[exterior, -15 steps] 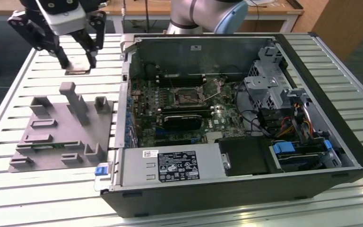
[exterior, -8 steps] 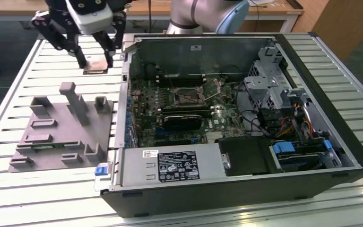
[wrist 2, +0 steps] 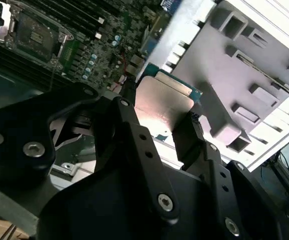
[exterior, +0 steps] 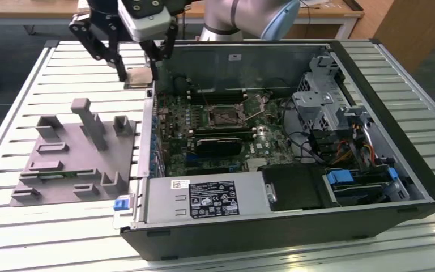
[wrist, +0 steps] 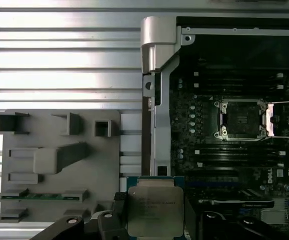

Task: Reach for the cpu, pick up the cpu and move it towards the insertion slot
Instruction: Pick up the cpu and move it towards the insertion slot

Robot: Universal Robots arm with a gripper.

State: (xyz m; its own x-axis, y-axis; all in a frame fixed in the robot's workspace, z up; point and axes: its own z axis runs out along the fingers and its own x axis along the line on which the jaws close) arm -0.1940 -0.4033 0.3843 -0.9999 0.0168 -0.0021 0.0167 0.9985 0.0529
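Note:
The cpu (exterior: 136, 77) is a small square chip with a silvery top, held in the air above the slatted table, just outside the open computer case's wall on the exterior view's left. My gripper (exterior: 137, 77) is shut on it, one black finger on each side. Both wrist views show the cpu (wrist: 154, 210) (wrist 2: 162, 100) clamped between the fingers (wrist 2: 189, 132). The insertion slot (exterior: 223, 116) (wrist: 242, 120) (wrist 2: 34, 35) lies open on the green board inside the case, a square socket with a dark centre and silver frame. The cpu is apart from it, short of the case wall.
A grey fixture plate (exterior: 66, 164) (wrist: 59, 165) with raised blocks lies on the table beside the case. The case wall (wrist: 157, 90) stands between cpu and board. Inside are a long black card (exterior: 217, 144), a power supply (exterior: 202, 198) and drive cages (exterior: 331, 113).

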